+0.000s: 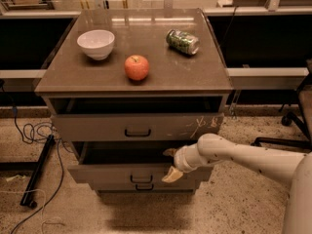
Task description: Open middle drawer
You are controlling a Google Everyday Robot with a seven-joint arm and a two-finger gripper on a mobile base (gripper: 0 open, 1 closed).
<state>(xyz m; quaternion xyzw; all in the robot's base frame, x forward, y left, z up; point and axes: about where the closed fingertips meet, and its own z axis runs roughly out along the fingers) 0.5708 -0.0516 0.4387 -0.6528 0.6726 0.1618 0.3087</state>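
Note:
The middle drawer (105,173) is the second grey-brown front of the cabinet, plain, with a small black handle (141,179). It stands pulled out past the drawer above, and its dark inside shows. My gripper (170,164) is at the drawer's top edge, right of centre. One finger (170,152) reaches inside the drawer and the other (172,175) hangs in front of its face, the two apart. My white arm (243,156) comes in from the right.
The top drawer (97,127), with white scratches at its right end, is slightly pulled out. The bottom drawer (117,187) is a narrow strip below. On the cabinet top are a white bowl (96,43), a red apple (137,67) and a green can (182,41). Cables (29,130) lie on the floor to the left and a chair base (287,126) stands at right.

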